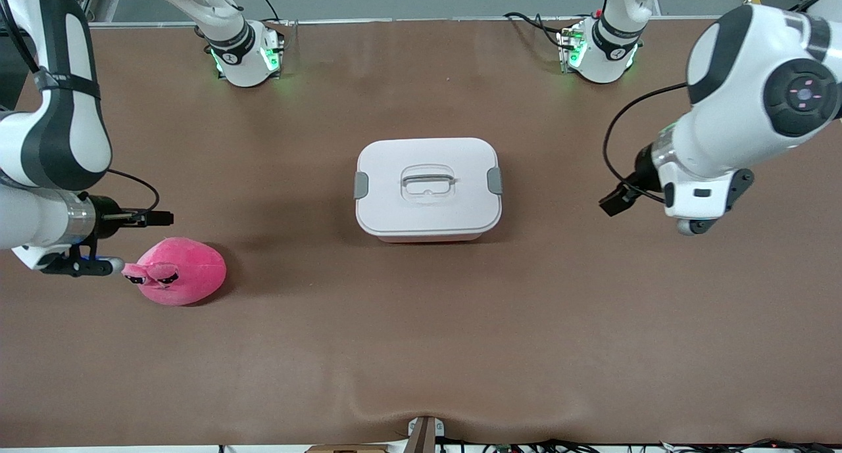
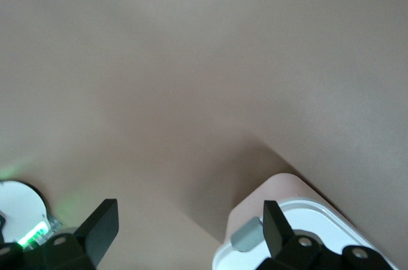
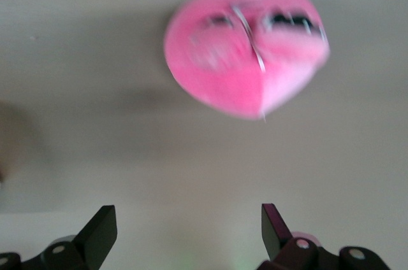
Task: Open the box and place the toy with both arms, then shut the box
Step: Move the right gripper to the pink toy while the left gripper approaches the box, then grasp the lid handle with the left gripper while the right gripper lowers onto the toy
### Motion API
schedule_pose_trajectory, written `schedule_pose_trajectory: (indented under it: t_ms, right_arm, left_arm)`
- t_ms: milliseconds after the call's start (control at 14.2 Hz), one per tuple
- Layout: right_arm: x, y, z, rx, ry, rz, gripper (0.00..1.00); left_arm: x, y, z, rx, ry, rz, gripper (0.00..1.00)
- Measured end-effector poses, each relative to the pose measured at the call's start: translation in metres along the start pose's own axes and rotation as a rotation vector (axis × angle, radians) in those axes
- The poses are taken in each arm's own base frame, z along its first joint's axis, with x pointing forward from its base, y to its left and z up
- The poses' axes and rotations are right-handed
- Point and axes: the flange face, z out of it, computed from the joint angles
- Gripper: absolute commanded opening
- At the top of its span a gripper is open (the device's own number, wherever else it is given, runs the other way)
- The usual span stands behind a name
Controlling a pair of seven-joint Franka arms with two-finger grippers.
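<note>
The box (image 1: pixel 427 189) sits shut at the middle of the desk (image 1: pixel 421 348), its white lid (image 1: pixel 427 177) seated and a grey clip at each short end: one (image 1: pixel 361 185) toward the right arm's end, one (image 1: pixel 495 180) toward the left arm's end. The toy (image 1: pixel 179 271) lies on the desk toward the right arm's end, well apart from the box and nearer to the front camera than it.

The box looks like rigid, smooth plastic, probably light and apt to slide if pushed from one side only. The clips are the sensible places to work first, one per arm, and the recessed handle (image 1: pixel 427 180) in the lid looks like the best grip for lifting it off. The toy is plush, so it should be soft, light and forgiving; a pinch across its round body ought to hold, though it will squash and could sag.

The right gripper (image 3: pixel 185 232) hovers over the desk just beside the toy, its fingers (image 3: pixel 102 228) spread wide with nothing between them. The left gripper (image 2: pixel 188 228) hangs over the desk near the box's end toward the left arm, fingers (image 2: pixel 102 225) likewise spread and empty.

The front view gives the whole layout and shows both sets of fingers. The left wrist view shows one corner of the box and its clip (image 2: pixel 247 234) close up; the right wrist view shows the toy (image 3: pixel 245 53) and its eyes, blurred.
</note>
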Motion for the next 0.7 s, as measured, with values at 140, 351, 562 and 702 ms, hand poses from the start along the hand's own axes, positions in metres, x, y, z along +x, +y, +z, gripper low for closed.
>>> schedule_pose_trajectory:
  t_ms: [140, 351, 562, 702]
  right_arm:
    - [0.005, -0.007, -0.005, -0.015, 0.046, -0.141, 1.0]
    - [0.013, -0.029, -0.009, -0.14, 0.076, -0.318, 1.0]
    - [0.018, -0.068, -0.001, -0.267, 0.086, -0.42, 1.0]
    - [0.022, -0.076, 0.005, -0.304, 0.101, -0.471, 1.0]
  left_arm:
    - [-0.019, 0.016, 0.008, 0.003, 0.005, -0.036, 1.0]
    - [-0.046, 0.037, 0.019, -0.005, 0.011, -0.099, 1.0]
    - [-0.072, 0.055, 0.029, -0.012, 0.017, -0.144, 1.0]
    - [-0.087, 0.065, 0.036, -0.018, 0.021, -0.181, 1.0]
